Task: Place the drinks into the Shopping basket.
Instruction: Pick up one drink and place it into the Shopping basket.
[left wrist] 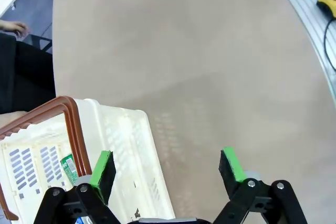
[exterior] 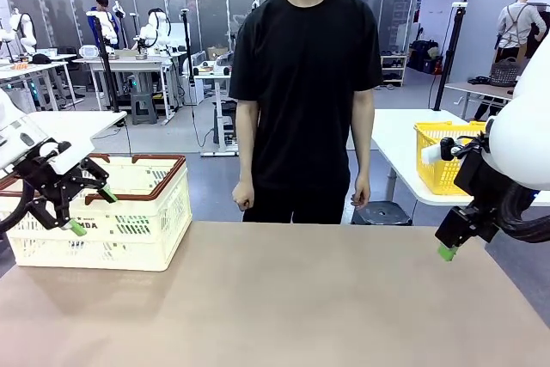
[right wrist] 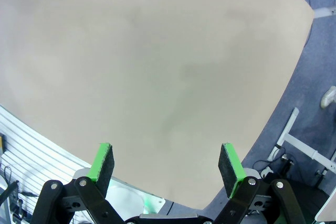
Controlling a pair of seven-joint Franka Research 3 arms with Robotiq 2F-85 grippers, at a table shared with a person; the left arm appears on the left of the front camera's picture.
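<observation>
The basket (exterior: 129,212) sits at the table's (exterior: 284,298) left end. A green can (left wrist: 69,168) lies inside it; I see something blue there too. The left gripper (exterior: 90,208) hangs by the basket, jaws apart, holding nothing. The right gripper (exterior: 447,251) waits at the right edge, jaws apart too. I think both should stay clear and wait. The person (exterior: 301,92) stands across, hands down. Nothing blocks the way.
</observation>
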